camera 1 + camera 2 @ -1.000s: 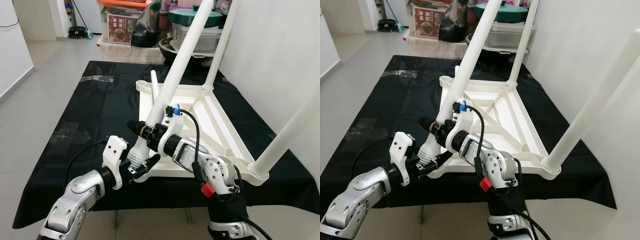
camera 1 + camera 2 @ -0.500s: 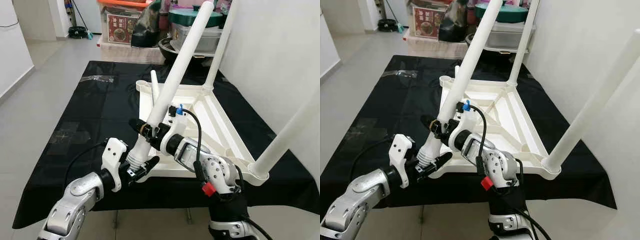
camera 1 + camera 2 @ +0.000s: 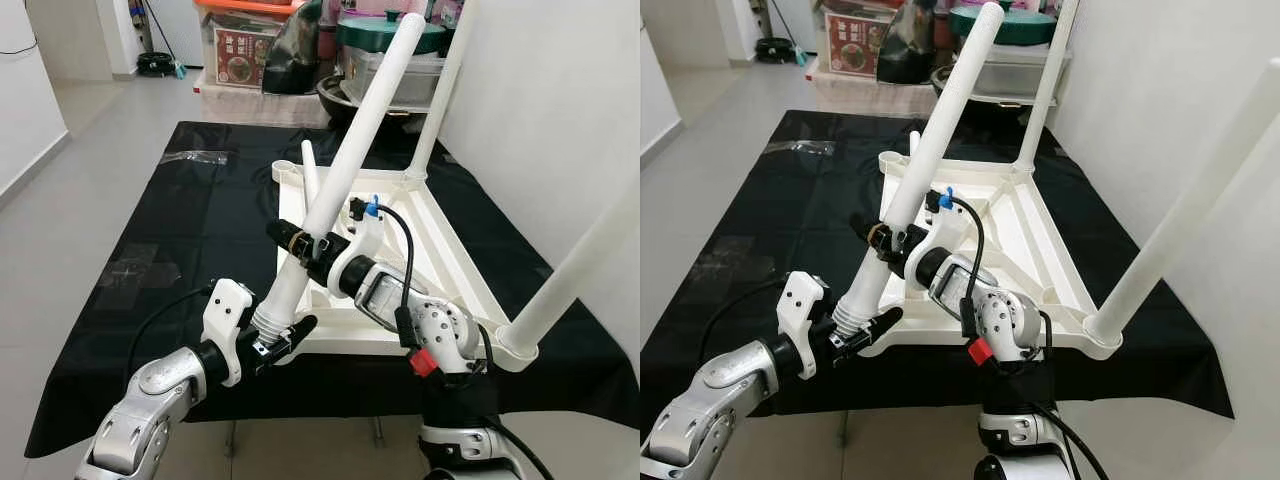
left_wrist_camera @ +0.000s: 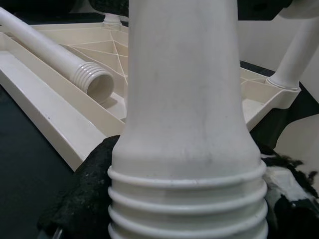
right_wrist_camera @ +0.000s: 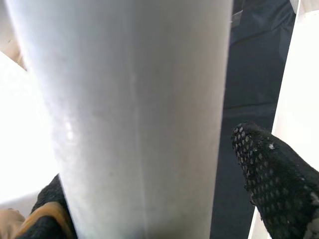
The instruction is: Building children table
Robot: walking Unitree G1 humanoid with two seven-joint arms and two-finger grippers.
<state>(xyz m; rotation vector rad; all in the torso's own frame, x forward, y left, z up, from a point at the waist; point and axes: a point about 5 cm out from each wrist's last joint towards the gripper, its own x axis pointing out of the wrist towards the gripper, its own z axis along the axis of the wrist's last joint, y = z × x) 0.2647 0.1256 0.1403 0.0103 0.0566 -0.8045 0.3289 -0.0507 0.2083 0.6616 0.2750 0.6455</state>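
White plastic table leg (image 3: 345, 165) clamped by one gripper: left gripper (image 3: 283, 335) grips threaded end, right gripper (image 3: 300, 240) is open around shaft, aiming at tabletop (image 3: 420, 240) corner socket.

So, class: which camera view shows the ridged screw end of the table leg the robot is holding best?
The left wrist view: the leg's ridged end sits close up, every ring distinct. The two eye views show it small at the left gripper. The right wrist view has just the smooth shaft of the leg.
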